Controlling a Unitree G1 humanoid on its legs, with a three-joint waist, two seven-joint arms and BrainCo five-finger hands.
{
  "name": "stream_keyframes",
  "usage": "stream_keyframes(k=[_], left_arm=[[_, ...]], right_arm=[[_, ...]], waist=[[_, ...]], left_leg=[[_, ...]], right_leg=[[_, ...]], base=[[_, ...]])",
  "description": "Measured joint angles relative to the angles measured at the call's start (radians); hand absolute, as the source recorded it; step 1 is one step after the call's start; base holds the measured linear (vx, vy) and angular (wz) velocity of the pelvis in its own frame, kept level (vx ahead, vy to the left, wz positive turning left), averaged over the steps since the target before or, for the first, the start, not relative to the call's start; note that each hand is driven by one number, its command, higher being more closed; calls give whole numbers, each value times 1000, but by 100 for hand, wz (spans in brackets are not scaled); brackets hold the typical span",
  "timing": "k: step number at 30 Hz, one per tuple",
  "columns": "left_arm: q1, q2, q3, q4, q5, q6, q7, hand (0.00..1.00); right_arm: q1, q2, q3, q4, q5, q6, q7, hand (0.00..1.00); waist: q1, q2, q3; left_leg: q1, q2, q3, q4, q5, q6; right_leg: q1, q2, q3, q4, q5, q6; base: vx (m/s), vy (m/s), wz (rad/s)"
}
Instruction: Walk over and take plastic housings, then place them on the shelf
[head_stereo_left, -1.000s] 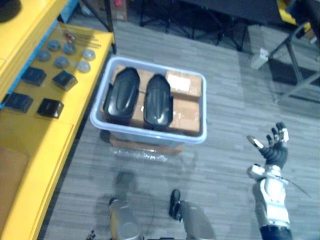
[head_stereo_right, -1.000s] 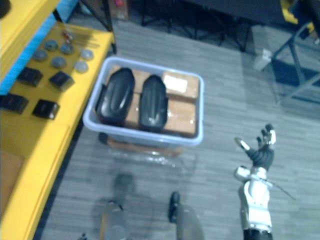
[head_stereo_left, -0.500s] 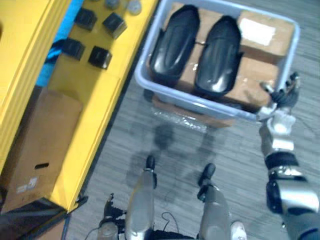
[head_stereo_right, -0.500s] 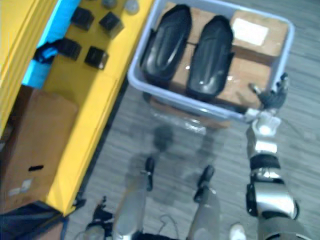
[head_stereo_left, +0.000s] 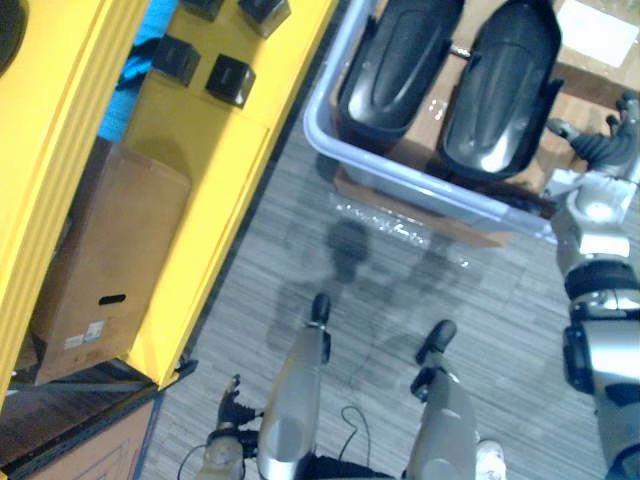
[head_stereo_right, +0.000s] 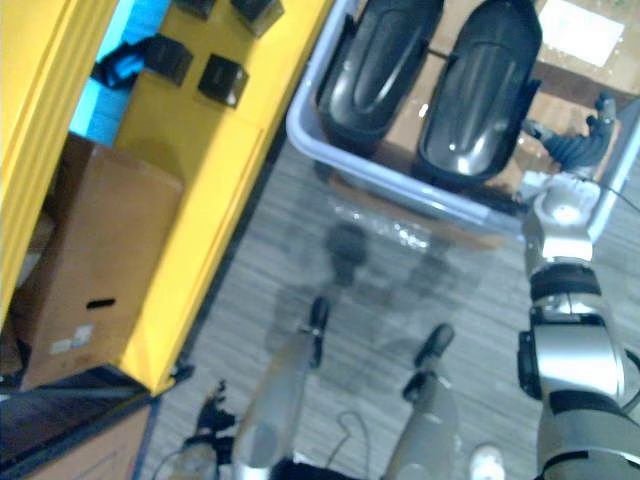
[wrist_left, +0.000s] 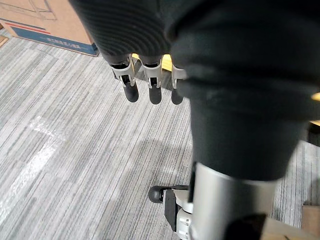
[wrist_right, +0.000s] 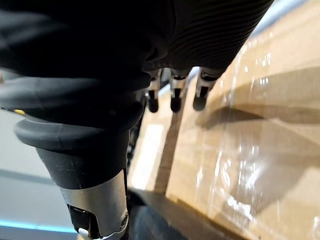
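Two black plastic housings, one (head_stereo_left: 395, 65) beside the other (head_stereo_left: 500, 90), lie side by side on cardboard boxes (head_stereo_left: 590, 50) in a pale blue bin (head_stereo_left: 420, 180) on the floor ahead. My right hand (head_stereo_left: 605, 150) is open with fingers spread, above the bin's near right corner and just right of the right housing, touching nothing. In the right wrist view its fingers (wrist_right: 172, 97) hang straight over a film-wrapped cardboard box (wrist_right: 240, 150). In the left wrist view my left hand (wrist_left: 150, 85) hangs open and empty above the grey floor.
A yellow shelf (head_stereo_left: 210, 200) runs along the left and carries small black blocks (head_stereo_left: 230, 80). A brown cardboard box (head_stereo_left: 110, 260) sits on its lower level. The bin rests on a flat cardboard sheet (head_stereo_left: 440, 215) on grey carpet.
The camera has moved closer and tilted down, so bin and shelf fill more of the view. My right hand came down from higher over the floor to the bin's near right corner.
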Motion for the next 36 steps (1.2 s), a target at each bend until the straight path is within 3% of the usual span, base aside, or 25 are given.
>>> stream_keyframes(k=[4,5,13,19,29,36], left_arm=[[-6,2,-8,1,-10,-5,-9,0],[-6,2,-11,2,-30,-7,-10,0],[-11,9,-38,9,-85,-12,-20,0],[-11,6,-42,-2,-125,-16,-44,0],[-5,9,-71,-12,-159,-25,-47,0],[41,25,-78,-136,-158,-34,-45,0]], right_arm=[[-14,-25,39,1,-13,64,4,0],[-25,-31,43,2,-30,91,9,100],[-89,-93,101,28,-124,283,40,100],[-124,-102,173,89,-290,441,91,100],[-160,-107,234,148,-510,554,111,100],[-196,-131,270,195,-548,542,85,100]], waist=[[14,1,-1],[16,1,-1],[29,6,-4],[50,12,-8],[61,25,-16],[61,30,-20]], left_leg=[[-7,1,3,0,2,2],[-7,2,3,0,2,2],[-8,3,2,-9,4,2],[13,3,3,-33,14,-3],[45,-8,-9,-77,38,1],[80,-12,-8,-102,48,-1]], right_leg=[[-15,-3,1,12,-3,-3],[-16,-2,1,14,-4,-4],[-20,-4,-1,16,-7,-3],[-9,-4,-7,16,-11,-6],[28,-16,-31,-4,-12,-5],[59,-19,-38,-19,-8,-3]], base=[[-14,10,-2],[0,0,0],[3,1,0],[26,4,1],[0,15,7],[0,2,1]])
